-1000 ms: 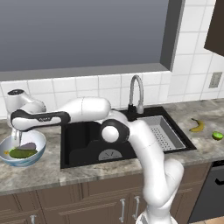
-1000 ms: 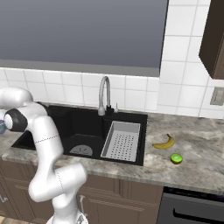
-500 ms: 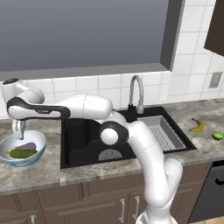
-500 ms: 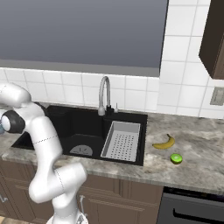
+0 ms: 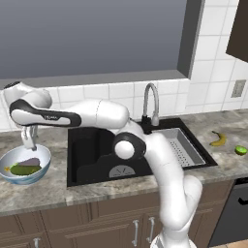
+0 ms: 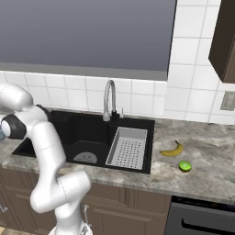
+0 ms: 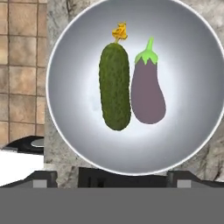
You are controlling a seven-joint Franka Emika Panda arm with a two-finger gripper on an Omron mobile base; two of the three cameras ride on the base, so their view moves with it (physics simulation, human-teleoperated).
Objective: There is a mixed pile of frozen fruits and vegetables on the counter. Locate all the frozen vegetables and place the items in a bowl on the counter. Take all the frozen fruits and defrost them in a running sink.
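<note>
The claw [image 5: 29, 141] is hanging just above the bowl [image 5: 9, 161], jaws standing wide and holding nothing; inside that bowl, at the far left of the worktop [image 5: 58, 189], the cucumber [image 7: 115, 85] and the eggplant [image 7: 147, 89] are lying side by side, touching or very nearly so, stems pointing the same way in the hand view; so the vegetable half is looking done, and the step in hand, as I'm reading it, is clearing away from the bowl to go for the fruit.

To do it well, the claw should be lifting straight up before swinging, so the fingers are not clipping the bowl's rim or nudging the two pieces; then the sweep rightward needs to be passing high over the sink [image 5: 92, 155] and above the faucet [image 5: 151, 101], which is standing tall right in the path; the banana [image 5: 218, 139] and the lime [image 5: 240, 150] are waiting well to the right of the sink, near each other on the worktop; the lime being round, it is likely to roll if clipped, so a centred approach from above is looking safest.

The arm is reaching far left of the sink, its long white link stretched nearly level over the basin, the wrist bent down so the claw is pointing at the bowl.
</note>
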